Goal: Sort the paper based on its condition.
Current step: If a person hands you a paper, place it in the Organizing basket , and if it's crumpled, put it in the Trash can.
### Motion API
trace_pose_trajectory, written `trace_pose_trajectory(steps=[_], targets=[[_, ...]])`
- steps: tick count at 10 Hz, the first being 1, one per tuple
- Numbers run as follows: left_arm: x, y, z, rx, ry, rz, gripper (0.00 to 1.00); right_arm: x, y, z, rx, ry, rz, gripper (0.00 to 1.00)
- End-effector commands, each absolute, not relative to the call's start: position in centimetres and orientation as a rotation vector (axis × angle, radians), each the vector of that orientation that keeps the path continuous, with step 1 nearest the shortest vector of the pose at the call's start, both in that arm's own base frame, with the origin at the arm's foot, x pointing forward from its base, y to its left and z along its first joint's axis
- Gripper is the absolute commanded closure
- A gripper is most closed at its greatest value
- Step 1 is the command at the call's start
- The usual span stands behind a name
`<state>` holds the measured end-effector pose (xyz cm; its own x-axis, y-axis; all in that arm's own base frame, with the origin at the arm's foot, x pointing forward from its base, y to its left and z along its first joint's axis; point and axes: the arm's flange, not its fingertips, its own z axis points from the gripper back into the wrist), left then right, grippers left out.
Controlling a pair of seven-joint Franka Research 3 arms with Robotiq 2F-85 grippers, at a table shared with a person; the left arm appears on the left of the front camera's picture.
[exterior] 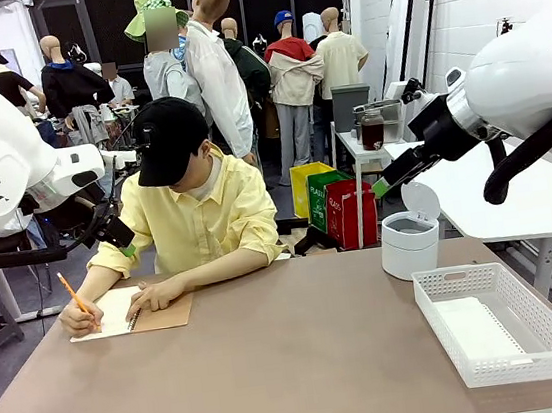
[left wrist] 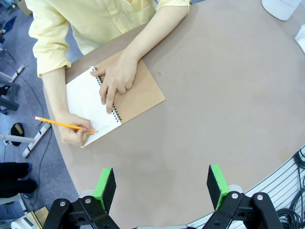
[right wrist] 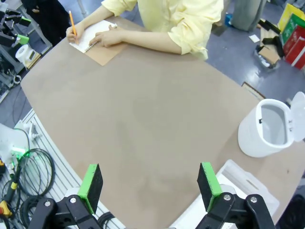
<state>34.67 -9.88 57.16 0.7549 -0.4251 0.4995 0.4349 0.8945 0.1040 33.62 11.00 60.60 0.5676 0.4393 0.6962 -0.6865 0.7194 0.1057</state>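
Right gripper [right wrist: 150,186], jaws spread and empty, hangs well right of the brown-covered spiral notebook [left wrist: 138,93]. Left gripper [left wrist: 162,183], likewise spread and empty, hangs nearer, above it. Thin white paper page [left wrist: 83,98] lies bound in the notebook, under the person's hand [left wrist: 119,76].

The right arm's shell [exterior: 532,74], above and behind the right gripper [exterior: 385,187], is showing the black letters "FRAN", which are running off the picture's edge. Farther off and just left of that gripper, the coloured bins [exterior: 341,203] are carrying white lettering too small to read.
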Motion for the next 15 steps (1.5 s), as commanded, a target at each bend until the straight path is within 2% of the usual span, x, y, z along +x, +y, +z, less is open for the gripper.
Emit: trace_pose_trajectory(steps=[1,15], targets=[[34.69,-9.73,57.19,-0.015,-0.541,-0.470,0.00,33.59,10.99,60.67,0.394,-0.689,0.685,0.00],[34.69,-9.73,57.19,-0.015,-0.541,-0.470,0.00,33.59,10.99,60.67,0.394,-0.689,0.685,0.00]])
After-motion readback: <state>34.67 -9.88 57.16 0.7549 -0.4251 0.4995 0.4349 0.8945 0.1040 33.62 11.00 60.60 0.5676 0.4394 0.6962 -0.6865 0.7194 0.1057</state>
